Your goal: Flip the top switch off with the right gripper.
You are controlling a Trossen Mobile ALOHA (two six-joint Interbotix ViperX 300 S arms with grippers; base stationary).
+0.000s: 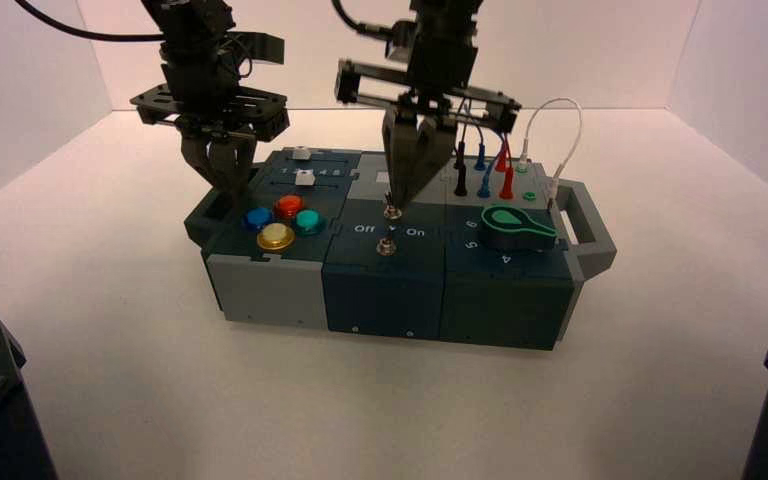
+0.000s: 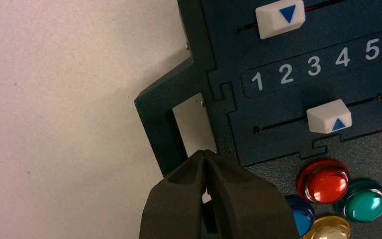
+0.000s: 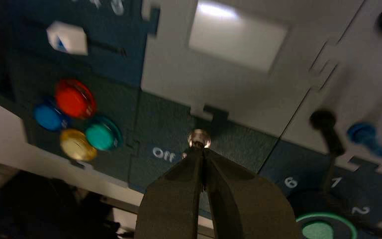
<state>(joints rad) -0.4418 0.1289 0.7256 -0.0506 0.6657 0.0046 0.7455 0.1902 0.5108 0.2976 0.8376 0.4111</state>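
right gripper (image 1: 407, 190) hangs over the middle of the box (image 1: 390, 290), fingers pressed together into one wedge, holding nothing. in the high view its tip sits just above the top switch (image 1: 392, 211), at about 1 o'clock from it. the right wrist view shows the wedge tip (image 3: 202, 154) touching or just shy of the switch (image 3: 199, 138); cannot tell which. the lever's position is not readable.

top switch stands on the dark middle panel, just below the light-grey display plate (image 1: 375, 183), between the "off" and "on" lettering. lower switch (image 1: 387, 245) sits at 6 o'clock from it, close by.

left gripper (image 1: 222, 172) is over the box's left end, at 10 o'clock from the button cluster. left wrist view shows its fingers (image 2: 179, 199) closed tip to tip, empty, above the box's left handle (image 2: 161, 124).

buttons: red (image 1: 288, 206), blue (image 1: 257, 218), teal (image 1: 307, 221), yellow (image 1: 275, 237), grouped on the left panel. two white sliders (image 2: 280, 17) (image 2: 329, 116) lie either side of a 1–5 scale; the first near 2, the second between 3 and 4.

green knob (image 1: 515, 227) at 3 o'clock from the switches on the right panel. behind it, black, blue and red plugs (image 1: 482, 165) and a white wire loop (image 1: 552, 125).
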